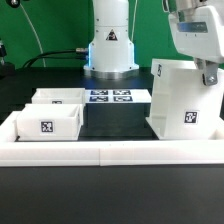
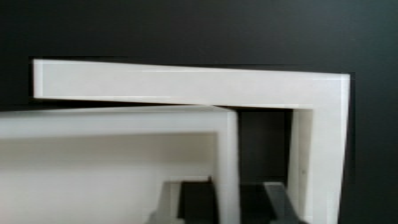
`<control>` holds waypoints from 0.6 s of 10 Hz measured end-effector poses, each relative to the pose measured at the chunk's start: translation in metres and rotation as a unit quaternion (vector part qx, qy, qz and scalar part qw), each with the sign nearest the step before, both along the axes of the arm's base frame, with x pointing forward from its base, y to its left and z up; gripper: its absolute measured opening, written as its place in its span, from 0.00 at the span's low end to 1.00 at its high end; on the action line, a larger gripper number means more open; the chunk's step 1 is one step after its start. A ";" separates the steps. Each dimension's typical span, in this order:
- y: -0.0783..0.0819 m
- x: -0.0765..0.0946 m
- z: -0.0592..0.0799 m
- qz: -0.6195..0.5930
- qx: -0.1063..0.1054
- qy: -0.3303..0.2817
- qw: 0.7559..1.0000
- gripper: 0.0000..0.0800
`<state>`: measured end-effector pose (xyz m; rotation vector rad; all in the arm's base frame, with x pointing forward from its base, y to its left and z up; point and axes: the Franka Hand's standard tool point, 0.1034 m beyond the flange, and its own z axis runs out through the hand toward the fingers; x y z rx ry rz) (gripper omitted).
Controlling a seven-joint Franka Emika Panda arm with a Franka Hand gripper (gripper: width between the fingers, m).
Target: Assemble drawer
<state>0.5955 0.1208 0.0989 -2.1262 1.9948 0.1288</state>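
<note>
The drawer's big white box housing stands at the exterior view's right with a tag on its front face. My gripper comes down on its top right corner. In the wrist view my gripper straddles one thin wall of the housing. A grey finger sits on each side of that wall, close against it, so the gripper looks shut on it. Two small open-top trays lie at the left: one in front with a tag, one behind it.
The marker board lies flat in the middle behind the trays. A long low white border wall runs along the front. The robot's base stands at the back centre. The table top is black.
</note>
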 end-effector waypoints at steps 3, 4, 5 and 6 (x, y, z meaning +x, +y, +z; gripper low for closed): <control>-0.001 0.017 0.000 0.002 0.003 -0.005 1.000 0.05; -0.001 0.023 0.000 0.001 0.004 -0.005 1.000 0.05; -0.002 0.028 0.000 0.000 0.005 -0.005 1.000 0.05; -0.002 0.035 0.000 -0.001 0.006 -0.005 1.000 0.05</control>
